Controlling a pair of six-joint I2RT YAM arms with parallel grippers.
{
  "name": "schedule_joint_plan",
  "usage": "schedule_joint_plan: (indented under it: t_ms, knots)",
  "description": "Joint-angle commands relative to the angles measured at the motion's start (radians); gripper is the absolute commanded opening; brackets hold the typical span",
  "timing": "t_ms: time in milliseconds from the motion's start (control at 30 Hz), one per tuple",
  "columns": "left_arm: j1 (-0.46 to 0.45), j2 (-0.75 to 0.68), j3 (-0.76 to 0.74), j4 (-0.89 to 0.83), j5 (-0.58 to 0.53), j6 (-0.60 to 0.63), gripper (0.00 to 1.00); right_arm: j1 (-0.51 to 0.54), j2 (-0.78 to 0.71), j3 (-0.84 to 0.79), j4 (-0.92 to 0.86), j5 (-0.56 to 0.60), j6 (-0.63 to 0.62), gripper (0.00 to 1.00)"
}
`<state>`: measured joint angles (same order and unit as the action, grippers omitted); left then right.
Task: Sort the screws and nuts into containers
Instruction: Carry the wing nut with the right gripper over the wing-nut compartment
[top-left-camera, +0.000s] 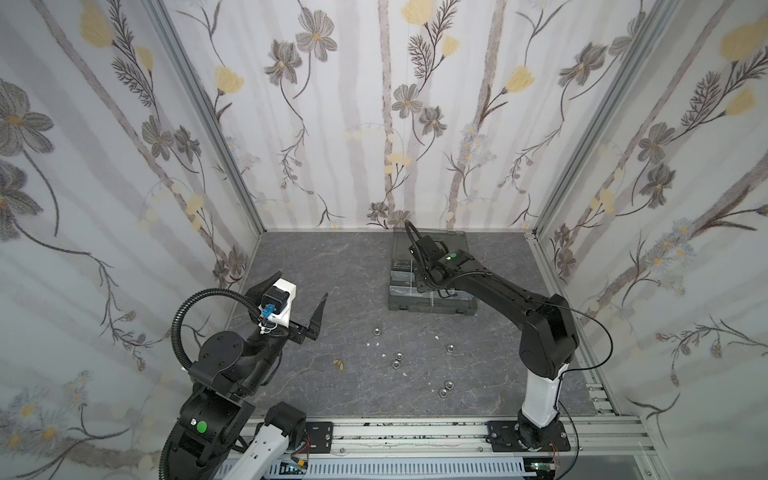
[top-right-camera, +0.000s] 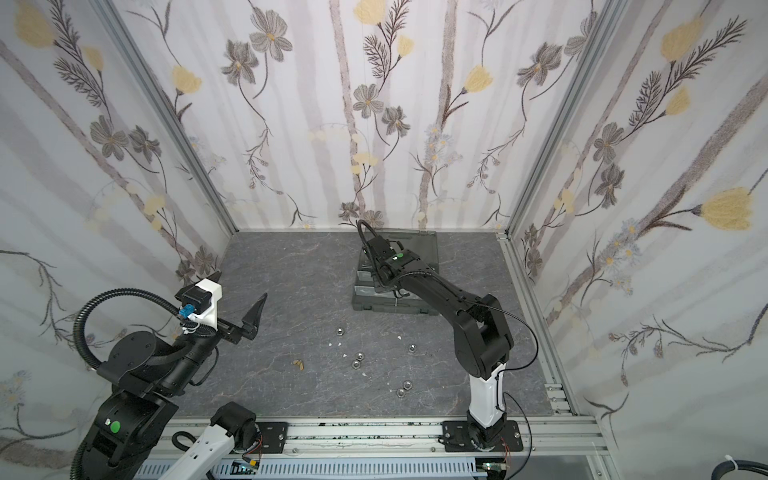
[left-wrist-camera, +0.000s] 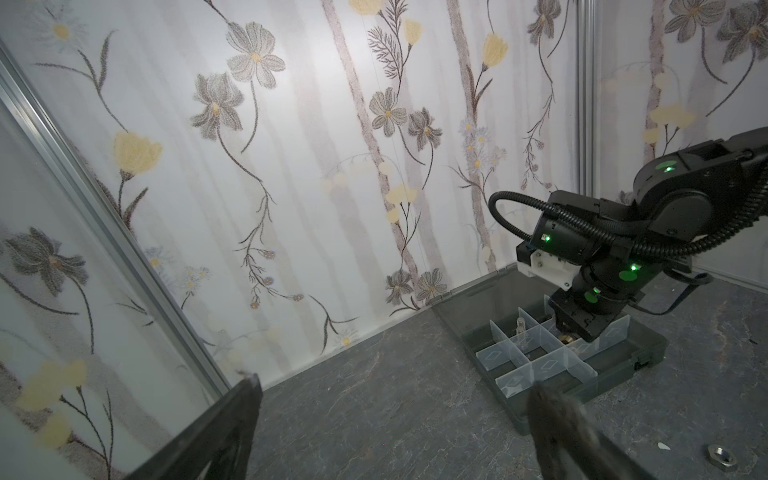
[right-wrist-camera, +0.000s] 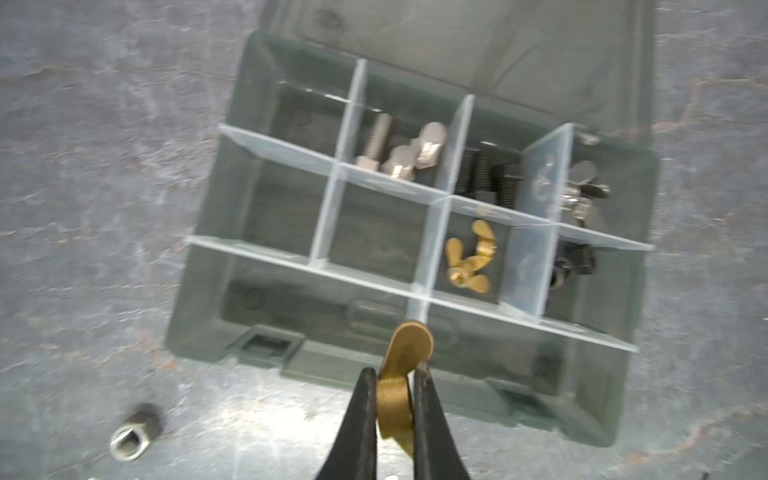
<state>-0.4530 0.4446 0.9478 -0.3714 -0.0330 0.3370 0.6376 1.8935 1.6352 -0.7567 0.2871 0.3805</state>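
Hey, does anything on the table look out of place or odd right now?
Yes: small white specks lie scattered among the loose nuts on the table. They look like debris, not hardware. Nothing else stands out.

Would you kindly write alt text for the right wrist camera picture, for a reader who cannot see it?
The right gripper pinches a brass wing nut above the open organiser case. One compartment holds brass wing nuts; others hold silver bolts and black bolts. A loose nut lies on the table.
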Motion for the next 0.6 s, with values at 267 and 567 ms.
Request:
schedule_joint_plan:
  t_ms: [267, 567]
  knots:
    - [-0.001, 0.027, 0.015, 0.022, 0.007, 0.0, 1.0, -0.145, 0.059, -0.031, 0.091, 0.033, -0.136, 0.09]
    - [-0.007, 0.04, 0.03, 0.01, 0.008, 0.0, 1.0, -0.161, 0.167, 0.021, 0.138, 0.002, -0.167, 0.1]
